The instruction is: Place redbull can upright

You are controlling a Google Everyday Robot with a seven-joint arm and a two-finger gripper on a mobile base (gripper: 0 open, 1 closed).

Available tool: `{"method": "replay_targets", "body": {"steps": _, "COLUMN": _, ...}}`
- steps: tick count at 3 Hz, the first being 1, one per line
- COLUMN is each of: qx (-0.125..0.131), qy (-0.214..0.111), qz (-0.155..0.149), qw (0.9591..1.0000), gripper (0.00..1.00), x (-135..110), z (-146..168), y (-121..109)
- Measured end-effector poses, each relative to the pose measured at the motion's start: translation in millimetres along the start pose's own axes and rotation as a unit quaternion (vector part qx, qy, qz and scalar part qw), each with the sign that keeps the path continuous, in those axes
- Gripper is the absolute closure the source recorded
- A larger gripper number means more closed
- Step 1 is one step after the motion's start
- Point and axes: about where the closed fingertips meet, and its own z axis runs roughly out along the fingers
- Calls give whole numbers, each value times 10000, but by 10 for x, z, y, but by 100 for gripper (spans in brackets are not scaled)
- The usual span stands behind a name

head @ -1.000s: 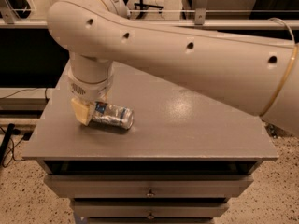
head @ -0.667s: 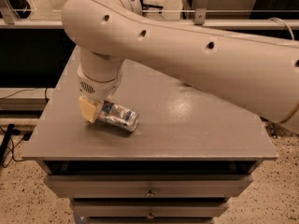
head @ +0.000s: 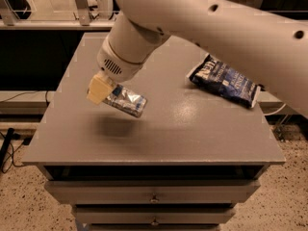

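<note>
The redbull can (head: 127, 100) is slim and shiny silver with blue patches. It is tilted close to horizontal and hangs above the grey table (head: 159, 138), with its shadow on the tabletop below it. My gripper (head: 103, 91) is shut on the can's left end, and one tan finger (head: 98, 88) shows in front. The large white arm (head: 202, 18) reaches in from the upper right and covers the back of the table.
A dark blue snack bag (head: 224, 81) lies on the right part of the table. Drawers (head: 153, 196) sit under the tabletop at the front. A dark shelf and cables are to the left on the floor.
The can lay on the tabletop with the gripper at its left end; now it is lifted off the surface in the gripper. The arm has risen, uncovering the blue bag.
</note>
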Motion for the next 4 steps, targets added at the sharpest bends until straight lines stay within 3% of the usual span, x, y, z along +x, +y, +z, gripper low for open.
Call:
{"method": "replay_targets", "body": {"steps": 1, "qx": -375, "qy": -1232, "qz": -9, "qw": 9917, "gripper": 100, "x": -245, "z": -302, "y": -220}}
{"method": "replay_targets", "body": {"steps": 2, "qx": -1002, "qy": -2795, "qz": -161, "qw": 9548, "gripper": 100, "x": -425, "z": -583, "y": -367}}
{"method": "replay_targets", "body": {"steps": 3, "qx": -1024, "qy": -2760, "qz": -434, "qw": 9547, "gripper": 100, "x": -498, "z": -524, "y": -239}}
{"method": "replay_targets", "body": {"steps": 4, "qx": -1002, "qy": -3150, "qz": -204, "qw": 9435, "gripper": 100, "x": -506, "z": -536, "y": -358}}
